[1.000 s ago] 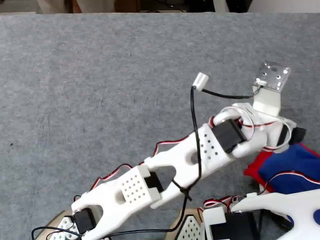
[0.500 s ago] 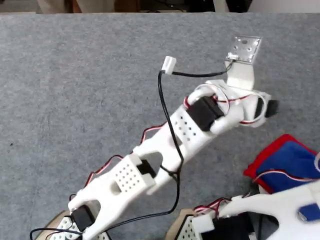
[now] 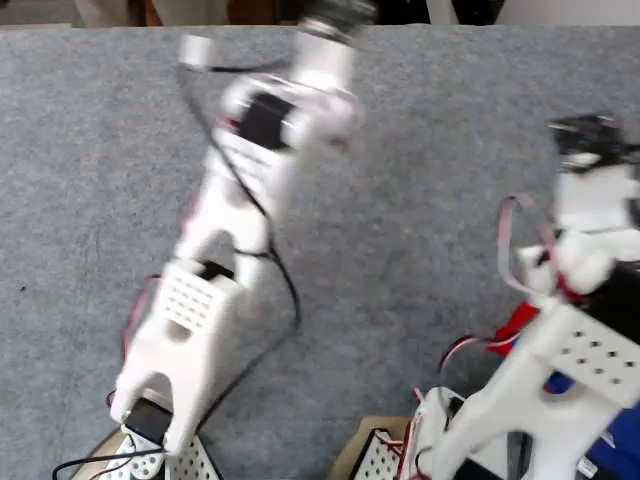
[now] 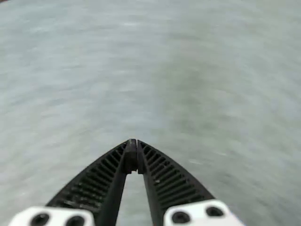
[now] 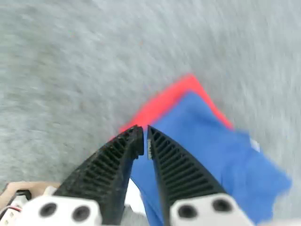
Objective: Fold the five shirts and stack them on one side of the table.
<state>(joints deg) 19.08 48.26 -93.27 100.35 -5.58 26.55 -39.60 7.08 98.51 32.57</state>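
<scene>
A folded blue cloth shirt point(image 5: 211, 141) lies on top of a folded red cloth shirt point(image 5: 164, 101), whose edge and one corner stick out from under it. The pair sits on the grey, carpet-like tabletop point(image 3: 420, 180), at its near right part, mostly covered in the high view by the white right arm point(image 3: 570, 340). The right end effector point(image 5: 145, 140) hangs above the edge of the blue shirt where it meets the red. Its black ribbed fingers are drawn together with just a thin slit between the tips, gripping nothing. The white left arm point(image 3: 230, 210) stretches towards the far edge of the tabletop. The left end effector point(image 4: 133, 154) is over bare grey surface, its tips touching and empty.
</scene>
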